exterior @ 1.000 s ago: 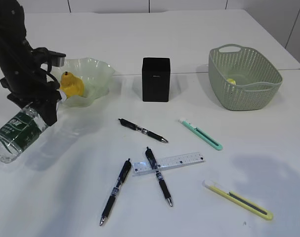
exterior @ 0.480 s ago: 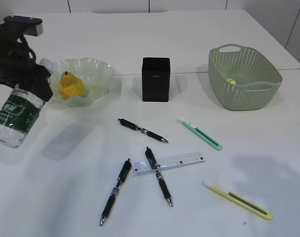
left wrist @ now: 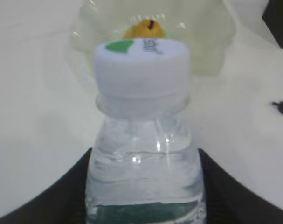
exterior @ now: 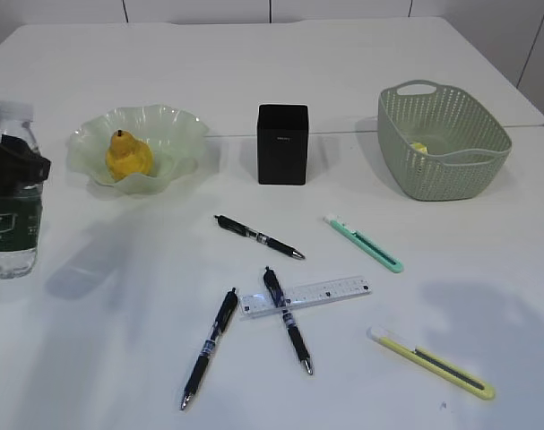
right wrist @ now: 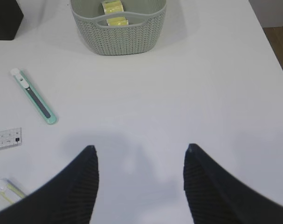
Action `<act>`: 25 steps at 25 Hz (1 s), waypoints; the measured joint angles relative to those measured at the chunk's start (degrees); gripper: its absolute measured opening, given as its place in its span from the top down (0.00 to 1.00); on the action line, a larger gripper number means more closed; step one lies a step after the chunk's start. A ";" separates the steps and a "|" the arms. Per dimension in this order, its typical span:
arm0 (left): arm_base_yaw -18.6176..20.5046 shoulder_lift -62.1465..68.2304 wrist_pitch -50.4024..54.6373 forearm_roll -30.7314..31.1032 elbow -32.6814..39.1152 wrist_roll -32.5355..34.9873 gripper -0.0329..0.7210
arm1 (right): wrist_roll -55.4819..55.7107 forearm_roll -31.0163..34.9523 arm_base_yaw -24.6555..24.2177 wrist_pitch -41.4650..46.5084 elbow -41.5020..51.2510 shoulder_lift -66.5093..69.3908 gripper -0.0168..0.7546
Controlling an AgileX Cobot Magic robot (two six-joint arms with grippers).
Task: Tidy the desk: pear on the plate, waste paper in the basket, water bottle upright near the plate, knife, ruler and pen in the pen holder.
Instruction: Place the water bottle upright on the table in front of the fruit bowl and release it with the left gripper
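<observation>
3 pens | 2 knives | 1 ruler | 1 pear

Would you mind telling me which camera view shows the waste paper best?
The right wrist view: it looks down into the basket at the yellow waste paper. The exterior view shows only a yellow glimpse past the rim. The left wrist view shows none.

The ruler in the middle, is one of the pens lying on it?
Touching. The exterior view shows a black pen lying across the clear ruler, overlapping its left part.
</observation>
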 joint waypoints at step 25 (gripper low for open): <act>-0.22 6.93 -54.43 6.35 13.83 -13.59 0.45 | 0.00 0.00 0.00 -0.90 0.00 0.00 0.38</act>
